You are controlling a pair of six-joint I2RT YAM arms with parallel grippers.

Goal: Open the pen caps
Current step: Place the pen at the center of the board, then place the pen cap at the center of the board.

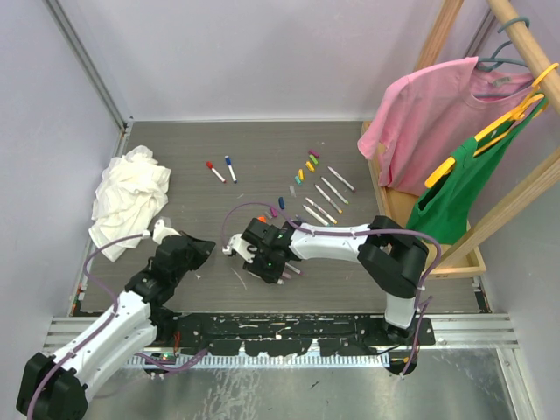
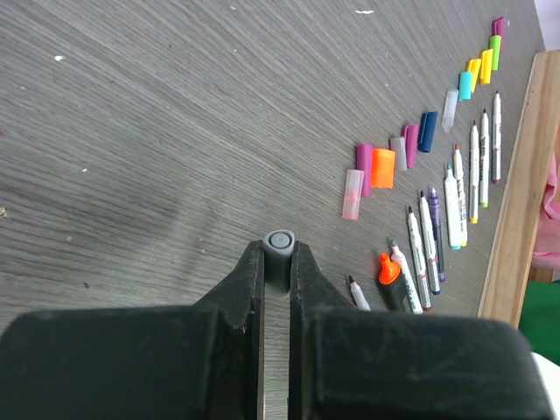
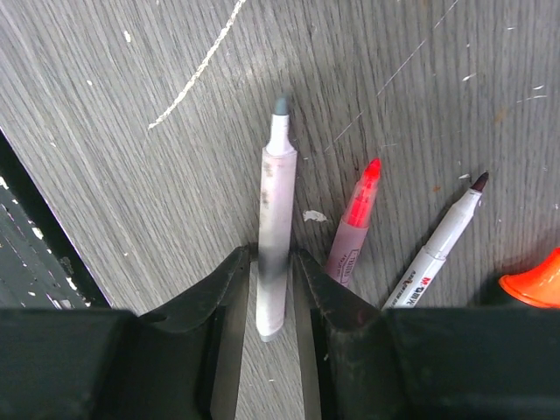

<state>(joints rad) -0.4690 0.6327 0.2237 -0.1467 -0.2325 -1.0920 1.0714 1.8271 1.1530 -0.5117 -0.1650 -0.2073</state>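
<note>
- Nearest the lens, my left gripper (image 2: 276, 254) was clamped tight on one grey cap (image 2: 279, 241). Its round end faced the wrist camera, and its length ran down between the fingers.
- My right gripper (image 3: 273, 258) had one white-barrelled pen (image 3: 276, 201) between its fingers, lying on the desk (image 1: 262, 140) with its grey tip pointing away from the wrist. I could not tell whether the fingers pinched it or stood just off it.
- Just beside that pen lay a red-tipped pen (image 3: 354, 219), a dark-tipped pen (image 3: 442, 241) and an orange marker tip (image 3: 534, 284), all aimed roughly the same way.
- Between my two grippers there was only bare desk.
- Right of the desk's middle, the loose caps (image 2: 382, 168) lay flat in a slanting row running from near my right gripper toward the far edge, their long axes roughly parallel. I counted twelve.
- Alongside them, toward the right edge, lay the uncapped pens (image 2: 473, 171), about ten; some overlapped, so I could not count them exactly.
- Toward the far edge, well apart from both grippers, two pens kept a red cap (image 1: 210, 164) and a blue cap (image 1: 227, 160), capped ends pointing at the far edge.
- One white rag (image 1: 131, 197) was heaped at the left edge.
- At the right edge, a wooden rack (image 1: 516, 39) held one pink shirt (image 1: 429, 114) and one green garment (image 1: 459, 184).
</note>
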